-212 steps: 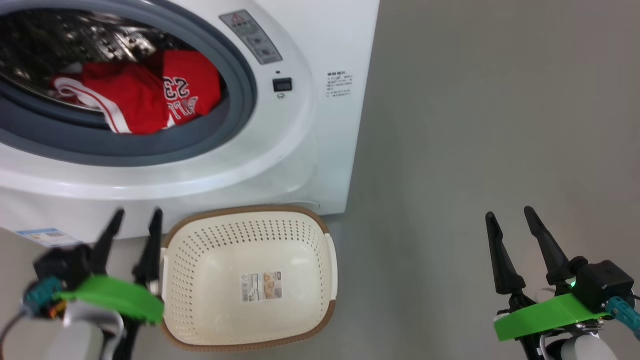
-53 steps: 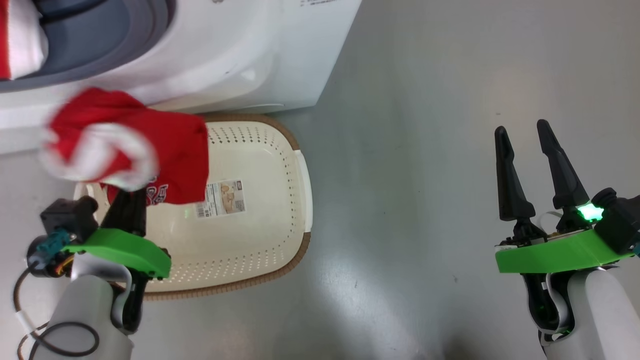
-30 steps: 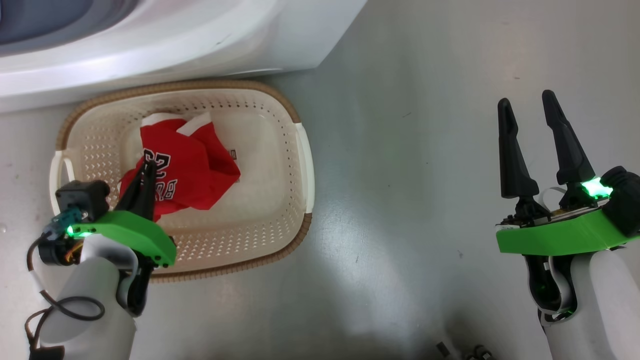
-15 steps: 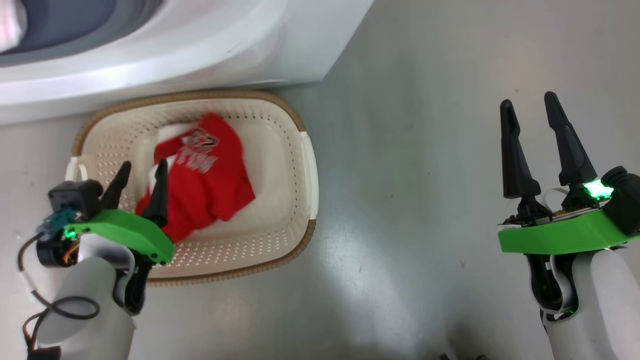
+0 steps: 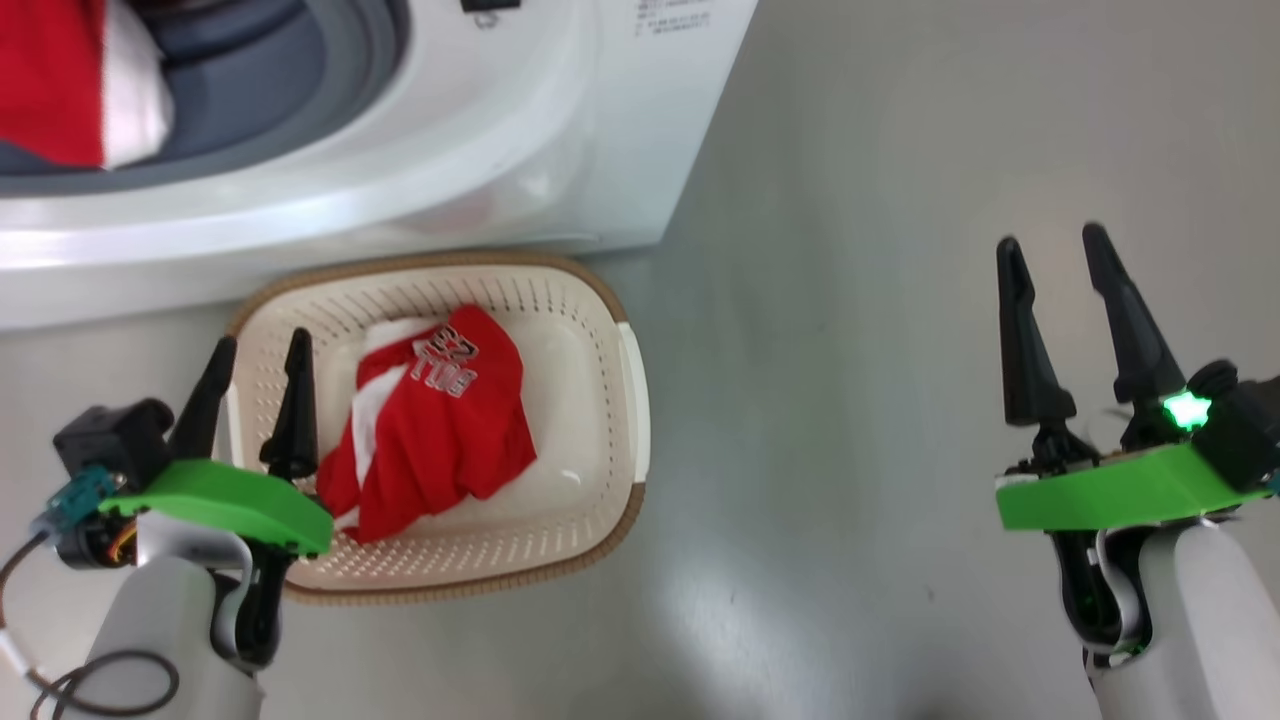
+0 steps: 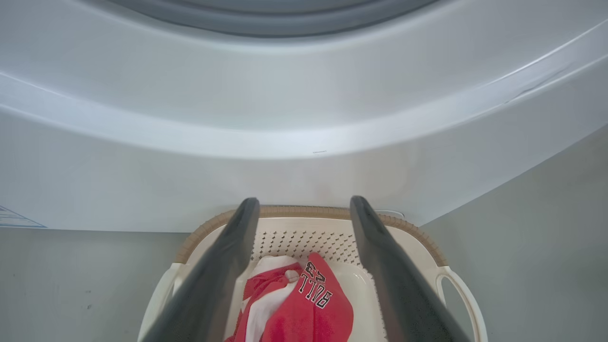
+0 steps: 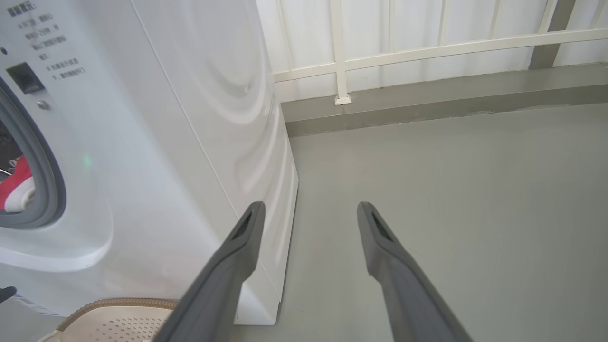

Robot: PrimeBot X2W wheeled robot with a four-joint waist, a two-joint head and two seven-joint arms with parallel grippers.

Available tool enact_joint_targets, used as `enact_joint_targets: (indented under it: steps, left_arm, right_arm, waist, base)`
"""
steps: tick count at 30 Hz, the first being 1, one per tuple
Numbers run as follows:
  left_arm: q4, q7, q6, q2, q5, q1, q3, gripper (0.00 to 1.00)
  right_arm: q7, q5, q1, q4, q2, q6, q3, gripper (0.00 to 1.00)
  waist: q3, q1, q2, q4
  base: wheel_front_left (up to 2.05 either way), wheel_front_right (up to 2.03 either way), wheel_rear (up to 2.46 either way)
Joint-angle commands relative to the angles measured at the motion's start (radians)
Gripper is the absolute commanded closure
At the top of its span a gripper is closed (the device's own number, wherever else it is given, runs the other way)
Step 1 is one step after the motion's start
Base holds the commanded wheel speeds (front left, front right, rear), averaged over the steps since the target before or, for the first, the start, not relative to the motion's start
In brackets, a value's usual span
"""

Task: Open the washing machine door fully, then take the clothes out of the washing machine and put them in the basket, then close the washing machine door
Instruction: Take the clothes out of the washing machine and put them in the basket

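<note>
Clothes [image 5: 430,440] being kept in two places: one red piece with white lettering being held crumpled in cream basket [image 5: 632,400], second red-and-white piece [image 5: 60,90] being kept inside opening of washing machine [image 5: 500,130]. Basket being kept on grey floor [image 5: 850,300], just in front of machine. Left gripper [image 5: 262,342] being held over basket's left side, fingers [image 5: 293,400] wide apart, gripping nothing, red piece just beside them. Right gripper [image 5: 1050,240] being held over floor, well apart from basket, fingers likewise wide apart, green light [image 5: 1187,410] being shown beside it
</note>
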Motion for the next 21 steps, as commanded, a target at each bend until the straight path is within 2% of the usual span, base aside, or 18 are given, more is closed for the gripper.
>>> enact_joint_targets:
  steps: [1,21]
  left_arm:
    - [-0.045,-0.006,0.001,0.026,0.009,0.045,0.041,0.00]
    - [-0.402,-0.006,0.001,-0.015,0.131,0.273,0.127,0.00]
  right_arm:
    - [-0.006,-0.013,0.037,-0.016,-0.003,0.007,0.015,0.00]
    - [-0.006,-0.013,0.166,0.015,-0.003,0.007,0.004,0.00]
  waist:
    - [-0.058,0.0000,0.0000,0.015]
    - [-0.291,0.0000,0.0000,0.038]
  base:
    - [0.00,0.00,0.00]
    - [0.00,0.00,0.00]
